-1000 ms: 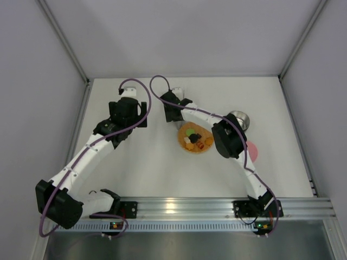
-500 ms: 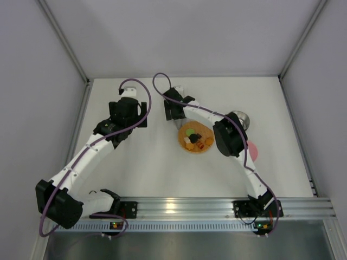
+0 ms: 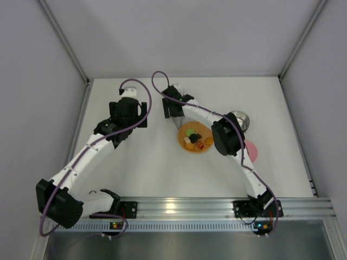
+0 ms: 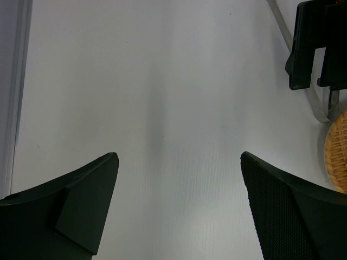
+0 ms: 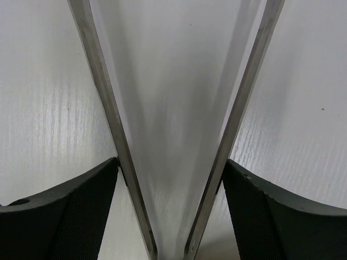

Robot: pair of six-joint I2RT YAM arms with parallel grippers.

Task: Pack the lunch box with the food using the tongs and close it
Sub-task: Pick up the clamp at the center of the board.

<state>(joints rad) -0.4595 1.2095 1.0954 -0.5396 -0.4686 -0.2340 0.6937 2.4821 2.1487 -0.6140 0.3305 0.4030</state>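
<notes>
My right gripper [image 3: 173, 106] [image 5: 171, 162] stands at the back of the table with its jaws round the silver tongs [image 5: 103, 92] [image 3: 181, 122], one finger against each slim arm near the joined end. The tongs [image 4: 319, 105] show in the left wrist view beside the right gripper's black fingers. The food [image 3: 193, 136], a green disc with yellow, orange and black pieces, lies on the orange woven plate [image 3: 184, 146]. The steel lunch box [image 3: 241, 119] stands right of the plate, partly behind the right arm, its pink lid [image 3: 252, 151] nearer. My left gripper [image 3: 130, 111] [image 4: 179, 157] hangs open over bare table.
The woven plate's edge [image 4: 337, 157] shows at the right of the left wrist view. White walls close off the table on three sides, and a metal rail [image 3: 179, 206] with both arm bases runs along the near edge.
The right gripper has shifted slightly toward the back left with the tongs between its fingers. The left arm has not moved.
</notes>
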